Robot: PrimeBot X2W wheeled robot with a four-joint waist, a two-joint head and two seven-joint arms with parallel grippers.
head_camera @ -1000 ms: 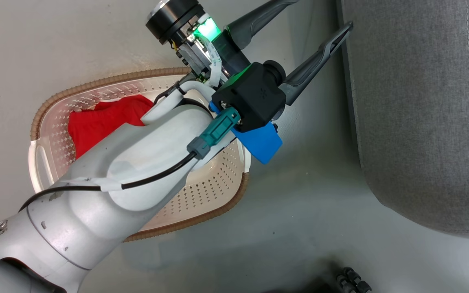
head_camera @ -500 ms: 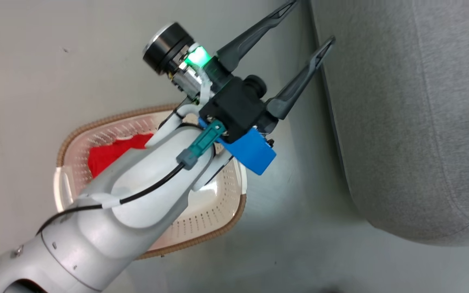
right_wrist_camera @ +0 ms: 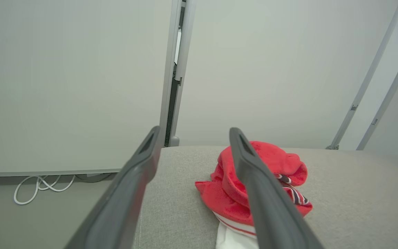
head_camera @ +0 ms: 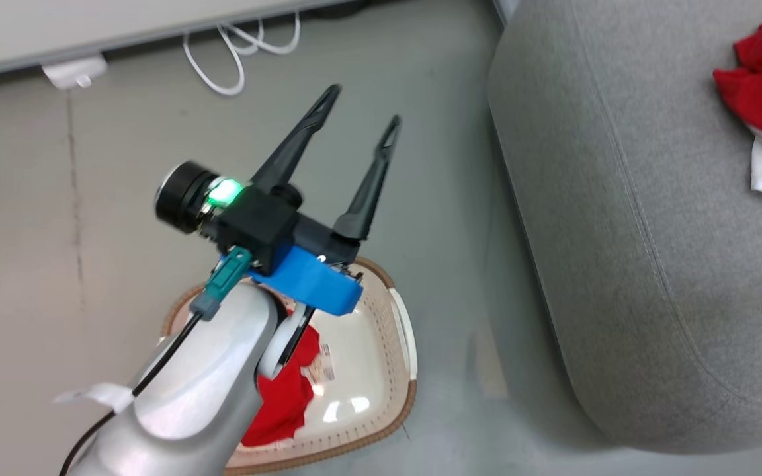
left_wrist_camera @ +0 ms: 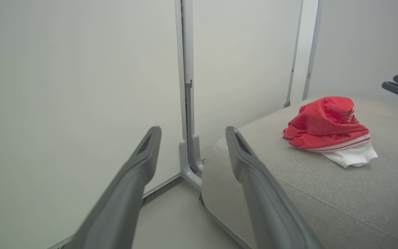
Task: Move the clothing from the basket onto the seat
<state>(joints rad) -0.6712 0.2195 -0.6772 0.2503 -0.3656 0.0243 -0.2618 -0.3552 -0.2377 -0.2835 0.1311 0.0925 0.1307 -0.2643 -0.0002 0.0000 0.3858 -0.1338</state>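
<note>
The red garment (head_camera: pixel 285 396) in the basket (head_camera: pixel 387 317) lies below and behind the left gripper (head_camera: pixel 364 104), partly hidden by that arm. It is soft, thin fabric. I judge it to be light and limp: it will sag and unfold when lifted, but it cannot break. A pinch on a raised fold near the middle of the heap should carry it better than a grip on a loose edge. The second garment (right_wrist_camera: pixel 226 200), also red with white trim, lies crumpled on the seat (head_camera: pixel 619 231), just beyond the right gripper (right_wrist_camera: pixel 194 129).

Both grippers have their fingers spread wide and hold nothing. The left one points over the floor (head_camera: pixel 123 198), with the seat on its right.

The head view adds the basket and how its garment lies there. The right wrist view adds a dark marking on the second garment. The left wrist view shows the right gripper's tips above the seat, apart from that garment.
</note>
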